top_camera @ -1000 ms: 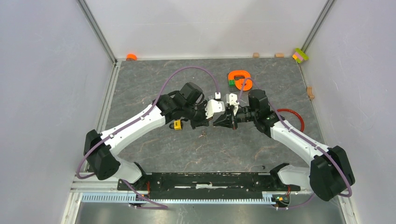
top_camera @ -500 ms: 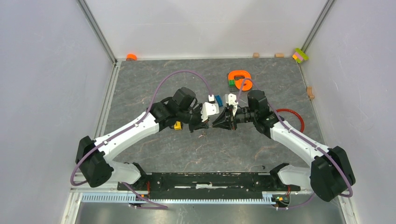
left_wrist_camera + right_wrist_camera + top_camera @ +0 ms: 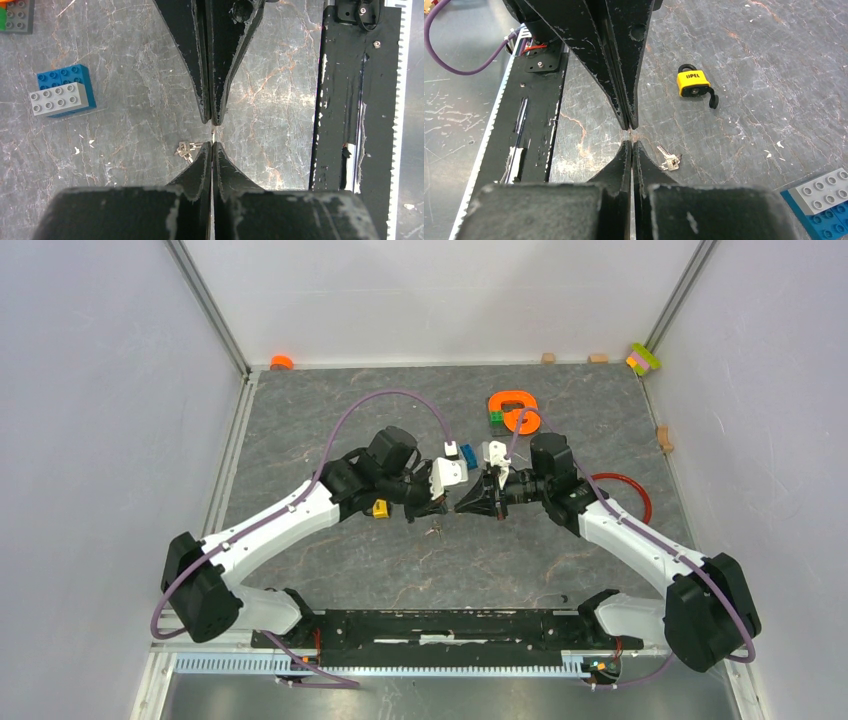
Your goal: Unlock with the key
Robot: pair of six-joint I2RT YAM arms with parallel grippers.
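Note:
The key (image 3: pixel 435 531), a tiny silver bunch, lies flat on the dark mat just below the gripper tips; it also shows in the left wrist view (image 3: pixel 186 149) and the right wrist view (image 3: pixel 669 158). The little yellow padlock (image 3: pixel 380 508) lies under my left arm, shackle closed (image 3: pixel 692 82). My left gripper (image 3: pixel 446 506) (image 3: pixel 212 145) and right gripper (image 3: pixel 460 507) (image 3: pixel 631 144) are both shut and meet tip to tip above the mat. A thin pale sliver shows between the tips; I cannot tell what it is.
Blue and grey toy bricks (image 3: pixel 62 92) lie beyond the grippers. An orange ring (image 3: pixel 513 410) with a green brick sits at the back. A red cable (image 3: pixel 630 490) loops by the right arm. The black rail (image 3: pixel 440 628) runs along the near edge.
My left arm has tilted a little to the left, so its forearm now partly covers the padlock. The gripper tips have stayed together; the key has not moved.

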